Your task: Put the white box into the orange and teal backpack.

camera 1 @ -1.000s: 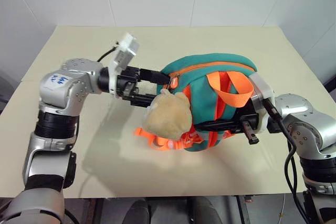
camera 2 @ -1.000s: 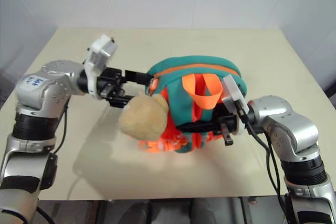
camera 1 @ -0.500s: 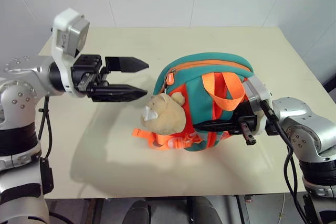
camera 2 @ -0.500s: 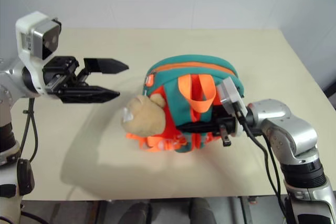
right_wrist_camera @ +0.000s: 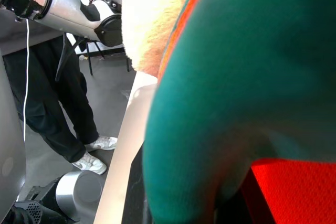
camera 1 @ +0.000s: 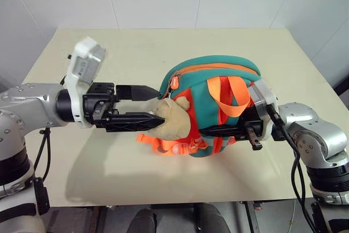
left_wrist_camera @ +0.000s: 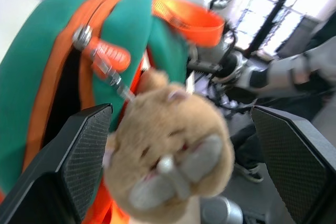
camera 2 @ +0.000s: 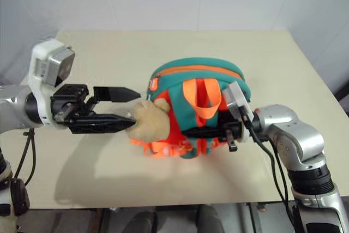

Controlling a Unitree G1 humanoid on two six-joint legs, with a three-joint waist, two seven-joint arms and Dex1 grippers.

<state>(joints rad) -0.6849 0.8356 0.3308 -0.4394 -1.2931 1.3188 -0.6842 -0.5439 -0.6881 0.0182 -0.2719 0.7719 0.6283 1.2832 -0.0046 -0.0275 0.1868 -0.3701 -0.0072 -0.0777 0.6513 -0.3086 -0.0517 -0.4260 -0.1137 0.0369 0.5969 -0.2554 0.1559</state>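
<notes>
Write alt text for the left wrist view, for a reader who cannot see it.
A beige plush charm hangs between the left gripper's wide-open black jaws, with the backpack close behind it. The backpack is teal with an orange zip line, an orange zip pull and an orange top strap.

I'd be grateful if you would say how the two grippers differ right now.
The left gripper is open, its fingers spread either side of the plush charm. The right gripper is shut on the backpack from the opposite side. Both point inward, roughly level, above the table.
</notes>
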